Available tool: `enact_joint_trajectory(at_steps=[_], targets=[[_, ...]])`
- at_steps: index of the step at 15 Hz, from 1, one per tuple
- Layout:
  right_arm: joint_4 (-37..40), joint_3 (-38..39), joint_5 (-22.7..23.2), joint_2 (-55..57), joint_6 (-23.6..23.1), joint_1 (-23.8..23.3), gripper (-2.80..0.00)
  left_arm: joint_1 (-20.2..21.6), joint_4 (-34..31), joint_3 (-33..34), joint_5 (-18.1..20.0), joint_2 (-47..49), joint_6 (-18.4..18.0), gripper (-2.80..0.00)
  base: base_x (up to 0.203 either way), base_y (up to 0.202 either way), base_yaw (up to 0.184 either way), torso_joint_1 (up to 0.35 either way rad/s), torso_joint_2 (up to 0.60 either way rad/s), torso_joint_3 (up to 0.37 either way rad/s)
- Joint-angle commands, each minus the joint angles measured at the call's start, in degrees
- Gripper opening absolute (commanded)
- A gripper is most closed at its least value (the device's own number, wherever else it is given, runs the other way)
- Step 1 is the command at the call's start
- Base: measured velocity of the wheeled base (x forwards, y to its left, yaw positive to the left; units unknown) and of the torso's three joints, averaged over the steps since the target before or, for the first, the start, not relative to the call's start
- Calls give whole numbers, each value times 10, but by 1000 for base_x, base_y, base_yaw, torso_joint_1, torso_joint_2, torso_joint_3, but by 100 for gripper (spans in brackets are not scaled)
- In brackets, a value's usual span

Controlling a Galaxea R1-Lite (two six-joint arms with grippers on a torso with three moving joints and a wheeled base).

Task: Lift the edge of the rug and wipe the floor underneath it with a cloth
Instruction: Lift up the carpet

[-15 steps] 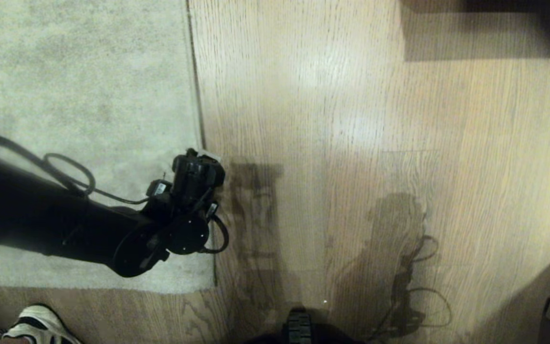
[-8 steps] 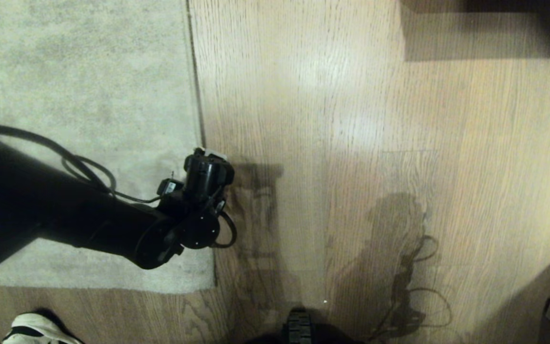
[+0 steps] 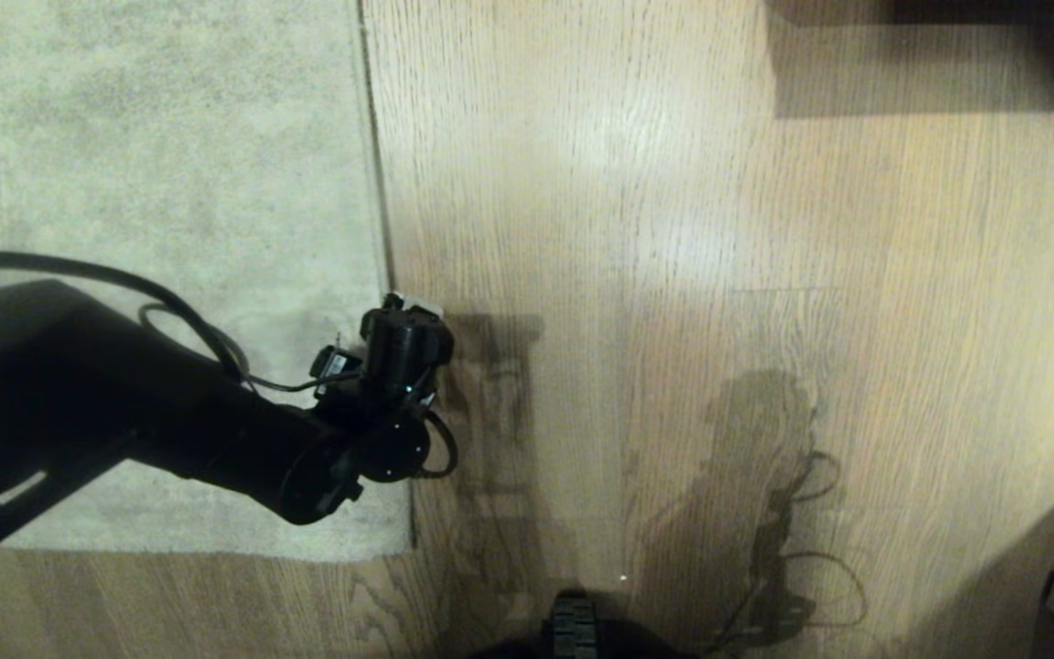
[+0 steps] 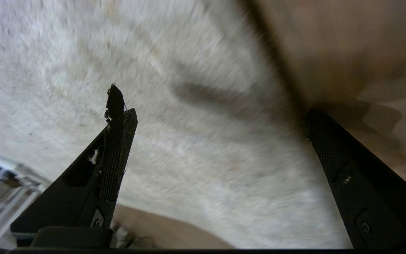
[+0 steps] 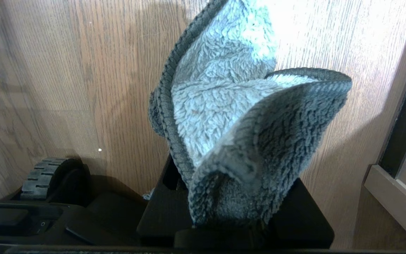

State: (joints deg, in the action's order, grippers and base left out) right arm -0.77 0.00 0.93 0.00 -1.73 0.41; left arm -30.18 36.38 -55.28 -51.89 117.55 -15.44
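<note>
Advancing left gripper (image 4: 217, 116) straddles blurred rug edge (image 4: 277, 70); shoe gone.

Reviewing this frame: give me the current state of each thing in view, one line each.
rug edge: flat on the floor, not lifted.
floor: bare wood beside the rug.
cloth: bunched, clamped in the right end effector, off the floor.
left end effector: open, fingers straddling the rug edge near its corner.
</note>
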Motion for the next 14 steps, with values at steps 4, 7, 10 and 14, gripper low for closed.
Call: enact_joint_trajectory(at_steps=[4,7,10,14], targets=[[0,0,0,1,0,0,-280,26,3,36,-3,-19,-18,0,0,0,0,0,0,0],[0,0,0,1,0,0,-280,37,3,67,-3,-32,-20,0,0,0,0,0,0,0],[0,0,0,1,0,0,-280,44,3,89,-2,-47,-21,0,0,0,0,0,0,0],[0,0,0,1,0,0,-280,45,2,131,-3,-77,-21,0,0,0,0,0,0,0]])
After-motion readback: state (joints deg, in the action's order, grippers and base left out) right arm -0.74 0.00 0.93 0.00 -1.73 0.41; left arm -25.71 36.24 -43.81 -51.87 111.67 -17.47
